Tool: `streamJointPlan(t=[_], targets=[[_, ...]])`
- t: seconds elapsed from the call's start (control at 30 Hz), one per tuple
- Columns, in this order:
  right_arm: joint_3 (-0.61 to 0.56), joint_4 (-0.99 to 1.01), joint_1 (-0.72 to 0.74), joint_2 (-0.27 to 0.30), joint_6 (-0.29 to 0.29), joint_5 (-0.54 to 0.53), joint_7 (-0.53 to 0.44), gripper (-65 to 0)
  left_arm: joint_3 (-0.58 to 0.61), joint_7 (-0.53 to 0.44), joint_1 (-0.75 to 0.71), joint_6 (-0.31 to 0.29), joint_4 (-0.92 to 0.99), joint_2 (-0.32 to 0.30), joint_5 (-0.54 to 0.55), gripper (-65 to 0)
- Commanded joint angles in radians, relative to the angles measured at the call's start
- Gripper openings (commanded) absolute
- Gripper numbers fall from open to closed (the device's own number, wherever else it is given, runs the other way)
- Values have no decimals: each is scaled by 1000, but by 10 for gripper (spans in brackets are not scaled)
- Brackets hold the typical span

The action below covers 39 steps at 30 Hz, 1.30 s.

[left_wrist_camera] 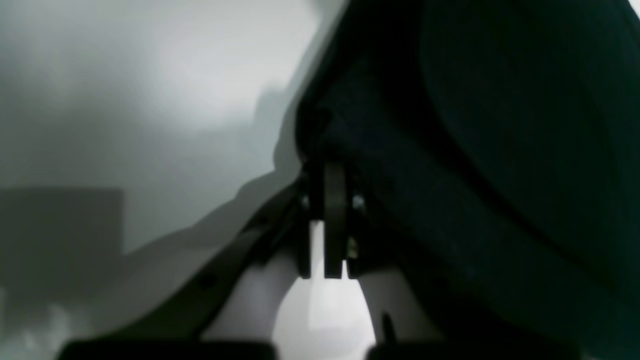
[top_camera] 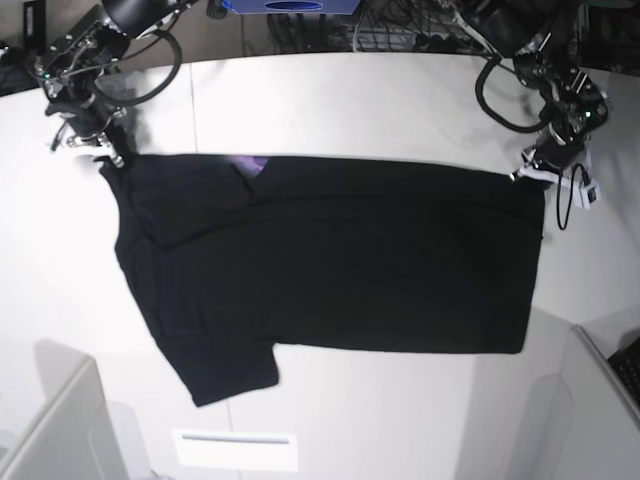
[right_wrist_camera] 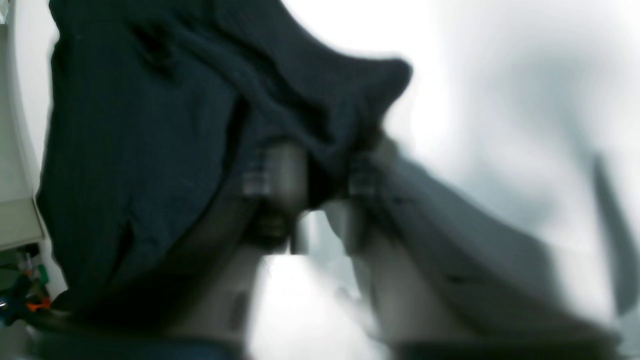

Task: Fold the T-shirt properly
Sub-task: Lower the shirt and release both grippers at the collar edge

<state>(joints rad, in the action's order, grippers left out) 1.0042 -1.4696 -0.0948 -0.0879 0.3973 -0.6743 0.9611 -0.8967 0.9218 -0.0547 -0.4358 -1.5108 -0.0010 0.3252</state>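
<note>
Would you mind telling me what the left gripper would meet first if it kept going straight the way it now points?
The left gripper is already shut on a corner of the T-shirt, so black cloth is what it meets at once. Beyond that fold, the left wrist view suggests the white table, though depth there is unclear.

One black T-shirt [top_camera: 330, 260] out here, just the one. Two arms over it, so two grippers: left gripper [top_camera: 530, 172], right gripper [top_camera: 100, 150].

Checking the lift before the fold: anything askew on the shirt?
Yes. The T-shirt hangs lopsided: the sleeve sags at lower left, and a flap is doubled over near the right gripper, baring purple print.
</note>
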Motion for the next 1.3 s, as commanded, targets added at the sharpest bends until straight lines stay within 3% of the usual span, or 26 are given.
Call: streamJointPlan(t=[0.0, 0.5, 0.73, 1.27], targets=[[2, -7, 7, 24, 19, -6, -8, -650, 14, 29, -20, 9, -29, -4, -27, -650], [9, -253, -150, 12, 24, -8, 146, -650, 38, 36, -304, 9, -274, -27, -27, -650], [6, -329, -242, -25, 25, -8, 147, -650, 37, 35, -371, 9, -274, -27, -27, -650], [8, -349, -282, -29, 25, -8, 147, -650, 35, 35, -451, 9, -277, -26, -27, -650]])
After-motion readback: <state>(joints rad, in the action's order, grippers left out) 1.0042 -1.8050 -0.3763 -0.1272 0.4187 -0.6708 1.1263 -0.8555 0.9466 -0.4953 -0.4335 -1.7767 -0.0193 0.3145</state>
